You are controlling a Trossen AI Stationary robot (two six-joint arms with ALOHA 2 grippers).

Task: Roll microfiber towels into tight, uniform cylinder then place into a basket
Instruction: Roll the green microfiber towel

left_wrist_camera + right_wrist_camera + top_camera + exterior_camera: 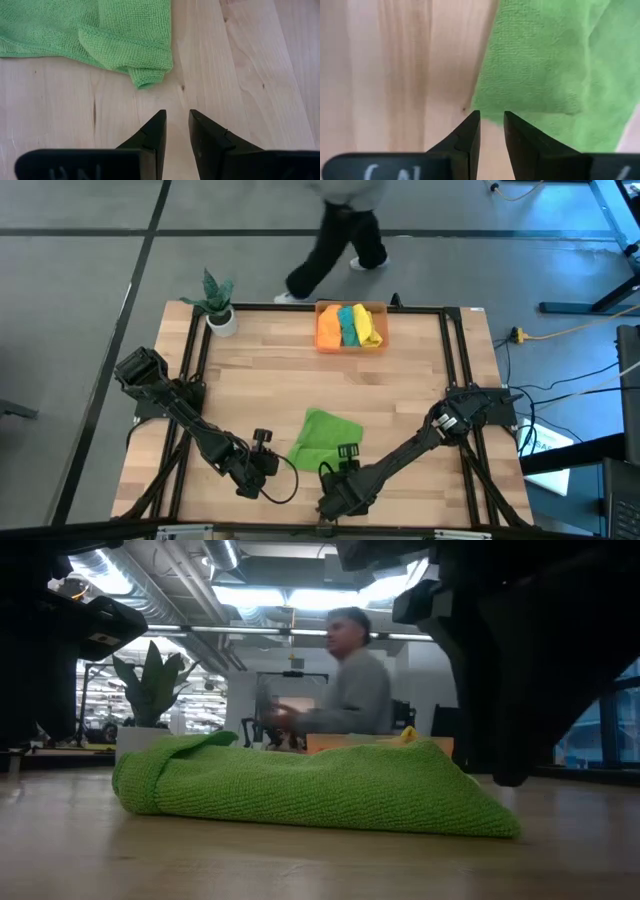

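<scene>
The light green towel [325, 438] lies crumpled and partly folded over on the wooden table, near the front middle. It also shows in the low view [300, 785]. The orange basket [350, 327] stands at the far middle and holds the orange, teal and yellow towels, rolled. My left gripper [268, 460] is to the left of the green towel, its fingers nearly together; a folded corner [145, 77] lies just ahead of it. My right gripper [490, 116] is at the towel's near edge [492, 112], its fingers nearly together. My right gripper's fingertips stand right at the green towel's near edge [492, 112], slanting down from the table's near side. I cannot tell whether they touch the cloth. The towel lies slack on the table.
A white pot with a green plant [218, 305] stands at the far left corner. A person [340, 240] walks past beyond the table's far edge and also shows in the low view [350, 680]. A black frame [455, 350] runs around the table top.
</scene>
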